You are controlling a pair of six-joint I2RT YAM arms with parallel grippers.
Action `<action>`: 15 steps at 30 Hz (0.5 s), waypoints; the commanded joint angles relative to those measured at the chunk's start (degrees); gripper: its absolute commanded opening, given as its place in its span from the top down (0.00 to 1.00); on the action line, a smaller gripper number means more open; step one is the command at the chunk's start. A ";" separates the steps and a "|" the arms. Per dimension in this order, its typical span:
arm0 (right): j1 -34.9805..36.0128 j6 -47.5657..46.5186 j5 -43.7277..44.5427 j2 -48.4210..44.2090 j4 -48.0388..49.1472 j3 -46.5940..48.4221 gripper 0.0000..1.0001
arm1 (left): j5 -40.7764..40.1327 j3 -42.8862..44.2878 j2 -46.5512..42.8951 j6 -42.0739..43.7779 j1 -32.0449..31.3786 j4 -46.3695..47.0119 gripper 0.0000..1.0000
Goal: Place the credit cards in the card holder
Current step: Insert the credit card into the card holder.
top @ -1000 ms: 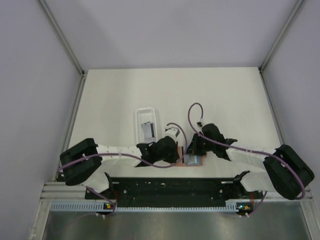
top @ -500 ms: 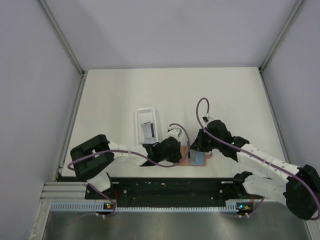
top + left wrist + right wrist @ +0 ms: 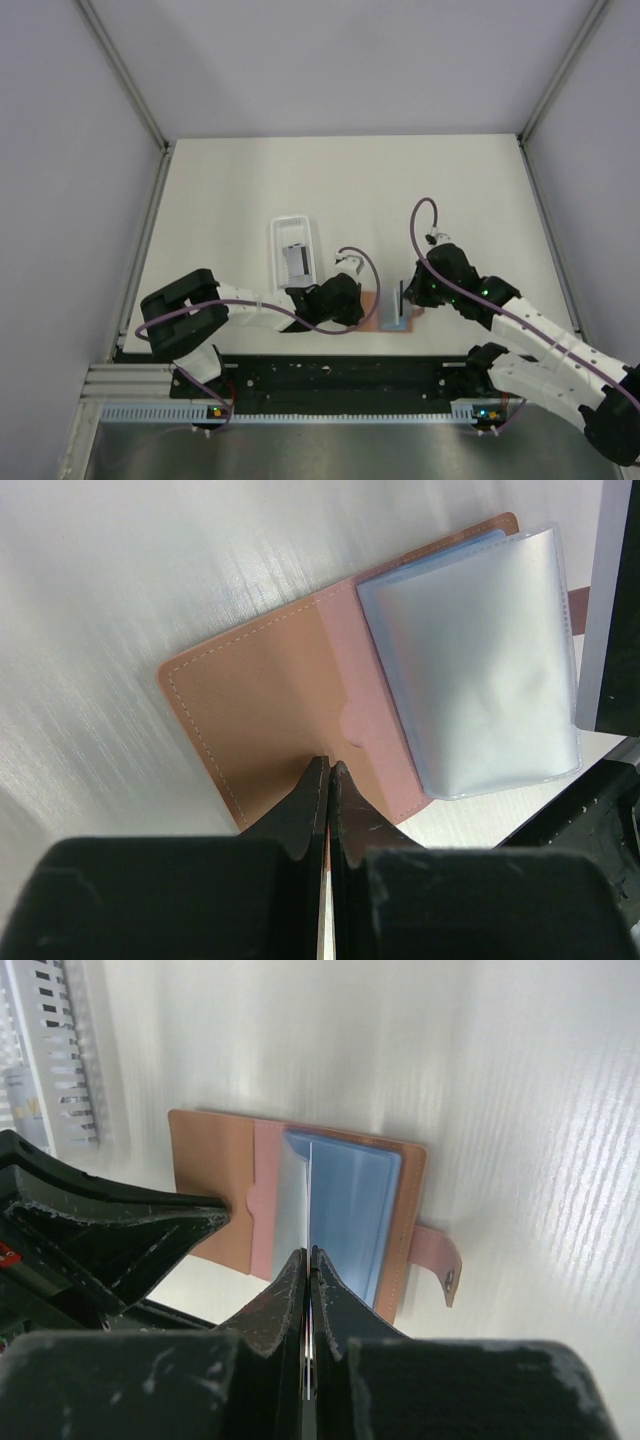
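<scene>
While your left gripper, clamped shut on nothing, rests its tips on the brown flap of the open card holder, your right gripper pinches one credit card upright, edge down over the clear sleeves. You have the card holder lying at the table's near edge, between both arms.

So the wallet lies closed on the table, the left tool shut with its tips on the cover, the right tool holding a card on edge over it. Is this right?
Not quite: the wallet lies open, clear sleeves showing; the left wrist view shows it. The rest holds: left tool shut, tips on the cover; right tool holding a card on edge.
</scene>
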 commanded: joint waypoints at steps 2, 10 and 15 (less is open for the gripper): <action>-0.89 -0.07 3.22 -0.37 -2.70 2.16 1.00 | -0.52 1.01 0.39 0.63 -0.09 -1.14 1.00; -1.33 0.11 4.28 -0.28 -3.93 2.16 1.00 | -0.78 0.93 0.13 0.90 -0.18 -1.58 1.00; -1.33 -0.68 2.61 1.56 -3.32 2.07 1.00 | -0.78 1.01 -0.22 0.90 -0.09 -1.67 1.00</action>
